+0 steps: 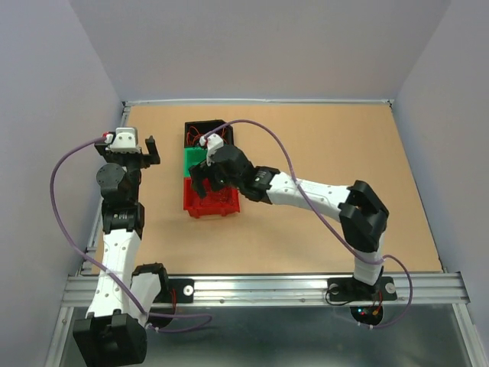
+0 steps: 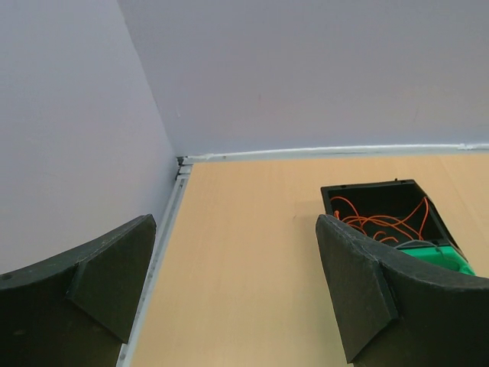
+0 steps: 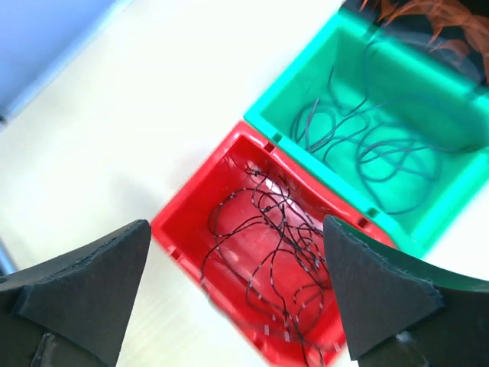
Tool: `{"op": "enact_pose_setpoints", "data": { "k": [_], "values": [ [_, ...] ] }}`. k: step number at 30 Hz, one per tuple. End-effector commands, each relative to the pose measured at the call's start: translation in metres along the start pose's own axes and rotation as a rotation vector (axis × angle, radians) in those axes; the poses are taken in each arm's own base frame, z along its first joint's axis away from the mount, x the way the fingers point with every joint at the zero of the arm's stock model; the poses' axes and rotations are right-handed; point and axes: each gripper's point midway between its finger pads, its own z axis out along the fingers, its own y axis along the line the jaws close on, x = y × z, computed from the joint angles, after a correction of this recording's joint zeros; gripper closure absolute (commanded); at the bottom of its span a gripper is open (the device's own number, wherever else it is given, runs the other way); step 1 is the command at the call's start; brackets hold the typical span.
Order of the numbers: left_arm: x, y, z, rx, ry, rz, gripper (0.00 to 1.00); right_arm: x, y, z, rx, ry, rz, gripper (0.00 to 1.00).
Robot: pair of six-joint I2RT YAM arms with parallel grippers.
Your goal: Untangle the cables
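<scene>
The cables (image 3: 275,260) lie in three bins set in a row on the table (image 1: 321,229): dark strands in the red bin (image 3: 183,229), greenish loops in the green bin (image 3: 298,84), orange ones in the black bin (image 2: 382,197). The right pincer (image 3: 235,229) hangs above the red bin, jaws wide apart, gripping nothing (the left pincer (image 2: 235,229) likewise, well off to the side).

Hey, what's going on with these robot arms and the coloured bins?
The right pincer hovers open over the red bin, holding nothing; dark wires lie inside. The green bin beside it holds thin loops too, and the black bin orange wires. The left pincer is open and empty, off to the side.
</scene>
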Motion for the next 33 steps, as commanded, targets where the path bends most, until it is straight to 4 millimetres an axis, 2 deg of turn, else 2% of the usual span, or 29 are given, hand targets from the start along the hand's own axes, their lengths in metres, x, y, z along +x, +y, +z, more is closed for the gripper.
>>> {"op": "enact_pose_setpoints", "data": {
  "k": [1,2,3,4,5,6,7,8,9,10,11,12,14,15,16,18,19,20,21,22,23,26,27,29,33],
  "values": [
    [-0.019,-0.004,0.002,0.035,-0.077,0.024,0.01,-0.042,0.003,-0.047,0.006,-0.116,0.003,0.0],
    [-0.016,-0.008,0.001,0.057,-0.074,0.024,0.01,-0.034,-0.009,-0.052,0.06,-0.11,0.012,0.0],
    [-0.015,-0.013,0.001,0.084,-0.076,0.028,0.01,-0.049,-0.014,-0.072,0.084,-0.159,0.021,0.0],
    [-0.014,-0.015,-0.001,0.097,-0.076,0.03,0.01,-0.052,-0.022,-0.081,0.123,-0.184,0.028,0.0],
    [-0.007,-0.018,-0.003,0.113,-0.067,0.031,0.01,-0.035,-0.044,-0.09,0.22,-0.175,0.025,0.0],
    [-0.005,-0.022,-0.004,0.129,-0.066,0.03,0.01,-0.031,-0.054,-0.101,0.263,-0.184,0.024,0.0],
    [-0.003,-0.025,-0.005,0.15,-0.067,0.027,0.01,-0.053,-0.059,-0.127,0.276,-0.284,0.051,0.0],
    [0.007,-0.028,-0.007,0.161,-0.051,0.017,0.01,-0.052,-0.071,-0.142,0.328,-0.314,0.06,0.0],
    [0.007,-0.032,-0.01,0.176,-0.055,0.015,0.01,-0.021,-0.084,-0.147,0.359,-0.275,0.046,0.0],
    [0.01,-0.038,-0.013,0.212,-0.054,0.01,0.01,-0.02,-0.09,-0.162,0.37,-0.302,0.06,0.0],
    [0.018,-0.042,-0.018,0.228,-0.046,0.0,0.01,-0.03,-0.1,-0.191,0.41,-0.372,0.094,0.0],
    [0.021,-0.046,-0.02,0.247,-0.046,-0.008,0.01,-0.008,-0.113,-0.202,0.456,-0.367,0.116,0.0],
    [0.027,-0.052,-0.026,0.273,-0.04,-0.04,0.01,0.001,-0.137,-0.231,0.569,-0.427,0.173,0.0],
    [0.031,-0.055,-0.03,0.278,-0.03,-0.083,0.01,-0.008,-0.141,-0.258,0.572,-0.504,0.22,0.0],
    [0.032,-0.055,-0.031,0.269,-0.028,-0.102,0.02,0.012,-0.149,-0.264,0.596,-0.492,0.217,0.0],
    [0.035,-0.055,-0.037,0.265,-0.029,-0.124,0.02,0.02,-0.155,-0.284,0.597,-0.537,0.249,0.0],
    [0.033,-0.056,-0.038,0.266,-0.045,-0.126,0.02,0.018,-0.157,-0.303,0.579,-0.598,0.288,0.0],
    [0.033,-0.054,-0.039,0.257,-0.056,-0.131,0.02,0.038,-0.163,-0.303,0.593,-0.588,0.294,0.0],
    [0.04,-0.056,-0.043,0.258,-0.056,-0.137,0.02,0.047,-0.166,-0.306,0.591,-0.599,0.312,0.0],
    [0.039,-0.058,-0.045,0.27,-0.078,-0.134,0.01,0.048,-0.168,-0.319,0.575,-0.651,0.345,0.0],
    [0.042,-0.064,-0.048,0.309,-0.084,-0.123,0.01,0.066,-0.172,-0.315,0.584,-0.635,0.344,0.0],
    [0.059,-0.079,-0.058,0.401,-0.09,-0.049,0.01,0.075,-0.183,-0.33,0.606,-0.711,0.411,0.0],
    [0.07,-0.082,-0.062,0.414,-0.083,-0.03,0.01,0.083,-0.187,-0.33,0.621,-0.716,0.424,0.0],
    [0.064,-0.077,-0.062,0.384,-0.133,-0.013,0.01,0.089,-0.191,-0.334,0.635,-0.737,0.446,0.0],
    [0.07,-0.071,-0.06,0.346,-0.141,-0.014,0.01,0.093,-0.194,-0.341,0.622,-0.788,0.482,0.0]
  ]
}}
